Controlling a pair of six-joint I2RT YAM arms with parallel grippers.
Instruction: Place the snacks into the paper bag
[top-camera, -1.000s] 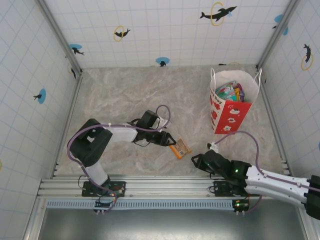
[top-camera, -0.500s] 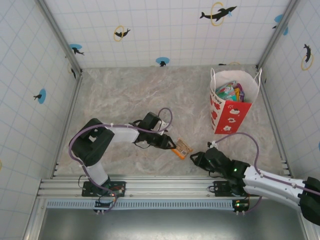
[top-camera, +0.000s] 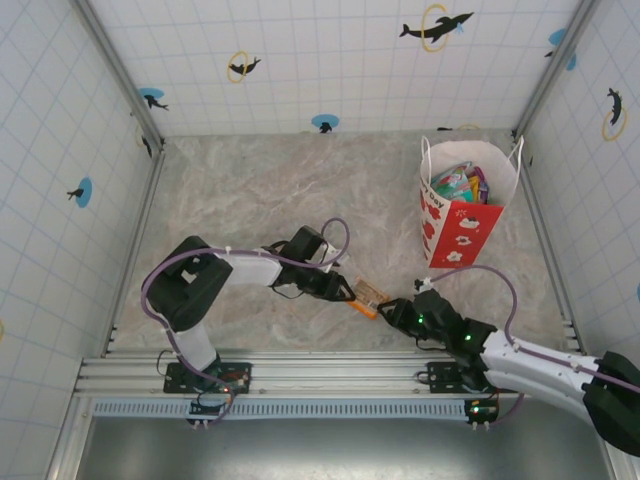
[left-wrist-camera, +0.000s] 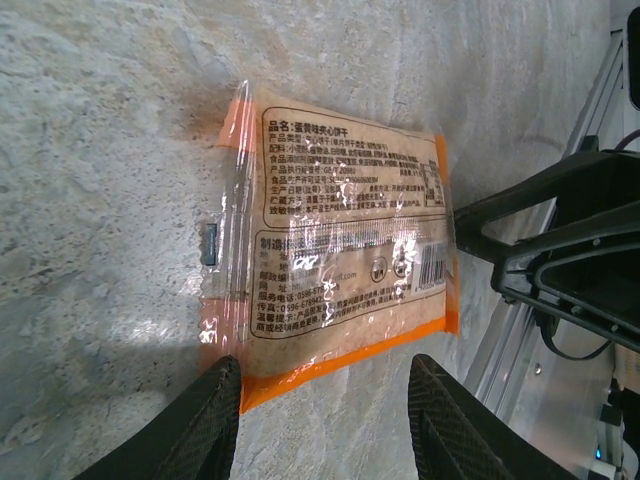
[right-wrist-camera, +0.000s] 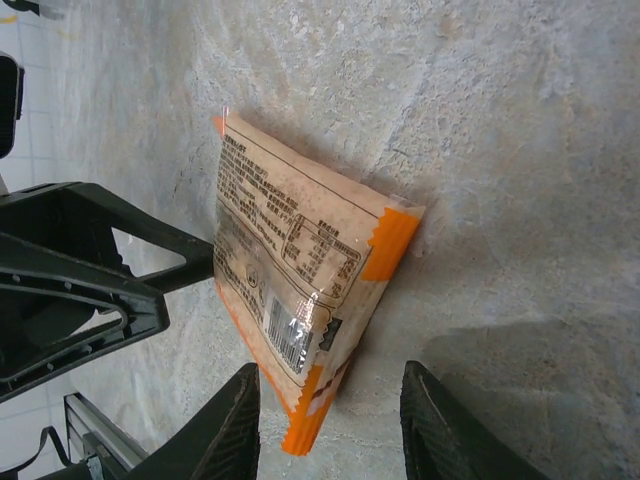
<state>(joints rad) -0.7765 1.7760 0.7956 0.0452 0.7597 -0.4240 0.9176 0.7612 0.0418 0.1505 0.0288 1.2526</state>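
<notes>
One snack, an orange-edged clear packet (top-camera: 367, 296) with printed text, lies on the marble floor between my two grippers. My left gripper (top-camera: 342, 290) is at its left end, jaws open. In the left wrist view the packet (left-wrist-camera: 330, 260) has its near orange edge just reaching between the fingertips (left-wrist-camera: 205, 415) of the left gripper (left-wrist-camera: 325, 420). My right gripper (top-camera: 392, 315) comes from the right, open. In the right wrist view a corner of the packet (right-wrist-camera: 290, 270) pokes between the jaws of the right gripper (right-wrist-camera: 330, 425). The paper bag (top-camera: 462, 225) stands upright at the back right with several snacks (top-camera: 460, 182) inside.
The metal rail (top-camera: 320, 372) runs along the near edge just behind both grippers. Tiled walls (top-camera: 60, 180) close in the floor on three sides. The right gripper's black frame (left-wrist-camera: 560, 260) shows right of the packet in the left wrist view.
My right gripper has moved left and forward up to the packet. My left gripper has slid right, nudging the packet with it, and its jaws have narrowed a little.
</notes>
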